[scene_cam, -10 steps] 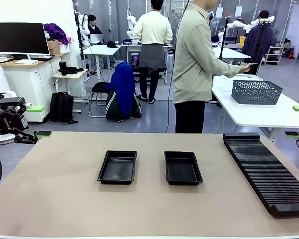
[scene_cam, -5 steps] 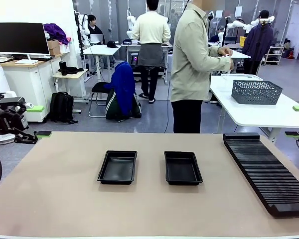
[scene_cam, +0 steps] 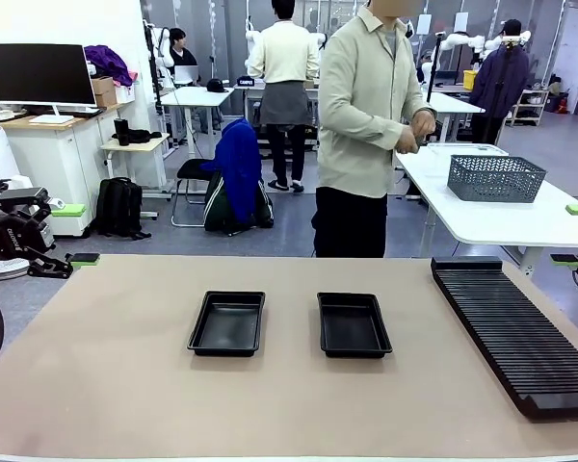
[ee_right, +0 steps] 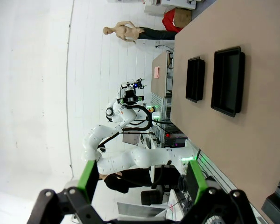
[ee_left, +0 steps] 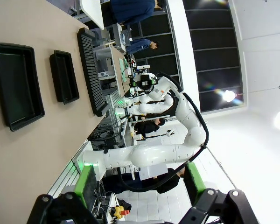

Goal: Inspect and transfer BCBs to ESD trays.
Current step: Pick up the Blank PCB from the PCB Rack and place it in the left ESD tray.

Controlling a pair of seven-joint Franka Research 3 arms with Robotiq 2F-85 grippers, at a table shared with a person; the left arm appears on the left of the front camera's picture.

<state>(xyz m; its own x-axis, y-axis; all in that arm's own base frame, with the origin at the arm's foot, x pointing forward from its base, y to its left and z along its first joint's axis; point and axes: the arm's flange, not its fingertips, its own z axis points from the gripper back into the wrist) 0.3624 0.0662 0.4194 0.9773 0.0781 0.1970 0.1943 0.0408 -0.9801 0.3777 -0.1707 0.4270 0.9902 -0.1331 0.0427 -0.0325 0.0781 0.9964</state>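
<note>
Left of the rack on the desk, the near tray and the far tray lie side by side, apart, floors bare. The left fingers and right fingers stand spread wide.

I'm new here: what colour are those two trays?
The ESD trays are black; front view shows it best.

No legible text, label, brand, number or sign on the trays or the rack.
</note>
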